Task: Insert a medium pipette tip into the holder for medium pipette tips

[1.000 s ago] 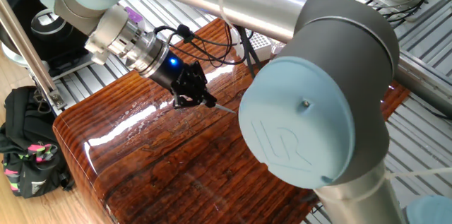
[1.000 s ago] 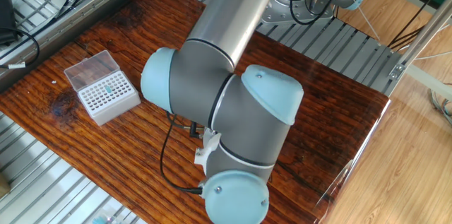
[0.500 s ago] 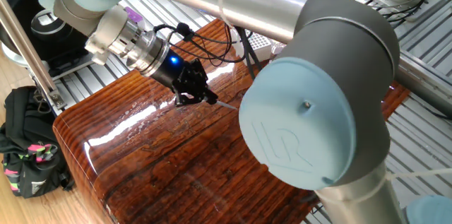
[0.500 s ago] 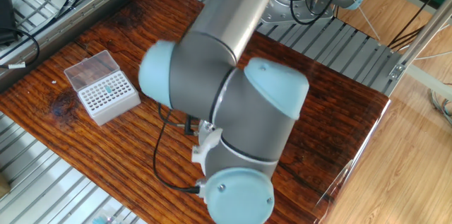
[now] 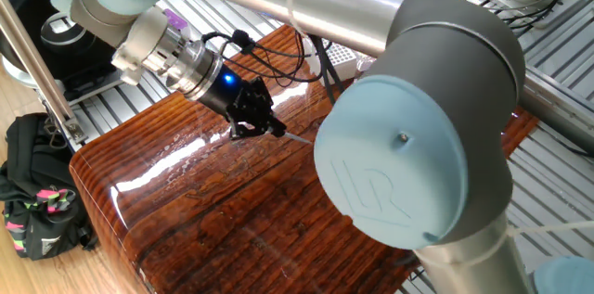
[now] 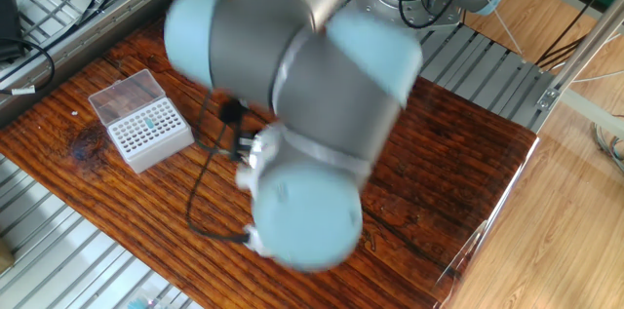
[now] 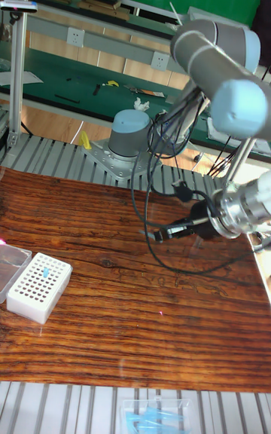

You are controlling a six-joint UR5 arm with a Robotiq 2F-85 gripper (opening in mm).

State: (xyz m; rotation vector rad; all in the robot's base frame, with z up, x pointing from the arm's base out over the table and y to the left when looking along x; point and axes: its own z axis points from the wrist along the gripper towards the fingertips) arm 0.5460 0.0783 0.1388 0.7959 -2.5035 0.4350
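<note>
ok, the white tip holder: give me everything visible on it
The holder for medium pipette tips is a small white block, plastic by the look, with a grid of small holes on top. One hole near the middle shows something bluish; the rest look empty. A clear lid lies open flat against its far side. It sits upright on the wooden table near one end, also seen in the tall fixed view. Nothing else touches it; the gripper is well away.

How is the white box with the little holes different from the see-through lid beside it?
The white holder is solid white; the clear lid is see-through. The holder has rows of small holes on top; the lid shows none. The holder is a thick block; the lid looks shallower. Both sit joined on the wooden table.
</note>
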